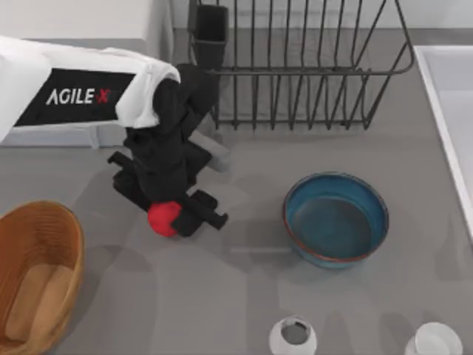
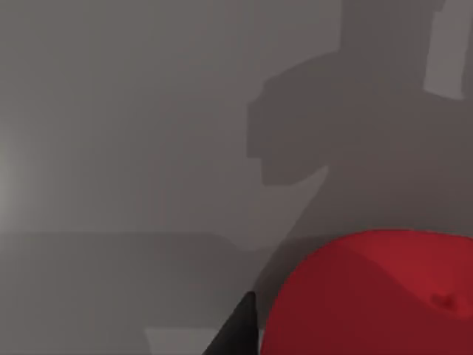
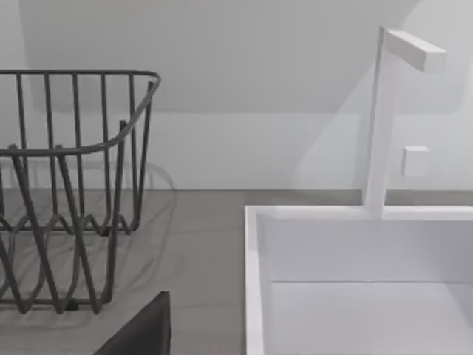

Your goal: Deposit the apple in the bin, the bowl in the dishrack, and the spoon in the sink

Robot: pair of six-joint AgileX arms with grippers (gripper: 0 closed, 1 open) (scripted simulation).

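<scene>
L end effector [image 1: 179, 216] grips apple [image 1: 163, 219], near bowl [image 1: 336, 218].

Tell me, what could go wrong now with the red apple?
The left pincer seems to pinch the apple right at its tip, so the round fruit might slip out and roll. The bin sits off to the left, so a drop on the way would land on the table.

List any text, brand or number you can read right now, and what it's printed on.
"AGILE X" in white letters with a red X, on the black panel of the left arm, whose end effector is at the apple.
No other readable text, on the bowl, bin, dishrack or sink.
</scene>
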